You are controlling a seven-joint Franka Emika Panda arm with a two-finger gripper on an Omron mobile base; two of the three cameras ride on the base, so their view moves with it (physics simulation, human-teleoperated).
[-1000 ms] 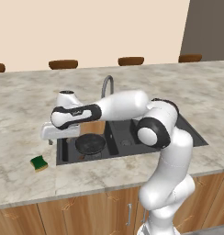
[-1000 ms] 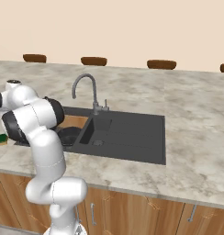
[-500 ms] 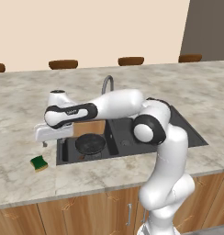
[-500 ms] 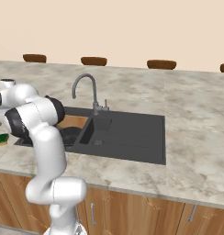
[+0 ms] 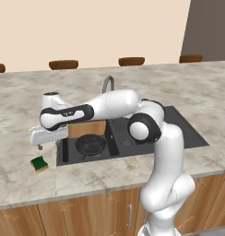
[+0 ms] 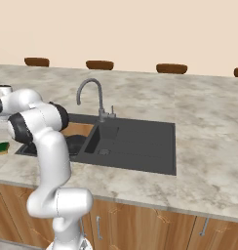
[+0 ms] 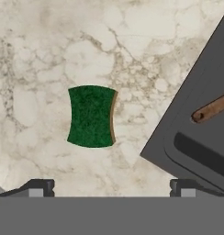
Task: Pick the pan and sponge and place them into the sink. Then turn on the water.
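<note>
The claw (image 7: 111, 186) hangs above the marble table (image 7: 49, 55) with its jaws spread wide and nothing between them; in the left base view the claw (image 5: 39, 146) is at the end of the arm, which is stretched out to the left over the table just beyond the sink's left edge. The two dark fingertips (image 7: 39, 186) rise at the bottom of the hand view, one at each side.

The sponge (image 7: 92, 116), green face up with a thin yellow-brown edge along one side, lies flat on the table directly below the claw, clear of both fingertips. In the left base view the sponge (image 5: 39, 163) rests near the front edge of the table, just left of the sink (image 5: 179, 124); in the right base view the sponge (image 6: 2, 147) lies at the far left.

The pan (image 5: 90, 144) sits in the left basin of the sink, near the wood-brown panel (image 5: 86, 128). Its handle (image 7: 211, 108) shows in the hand view inside the black basin. The grey faucet (image 6: 91, 95) stands behind the sink (image 6: 140, 146).
</note>
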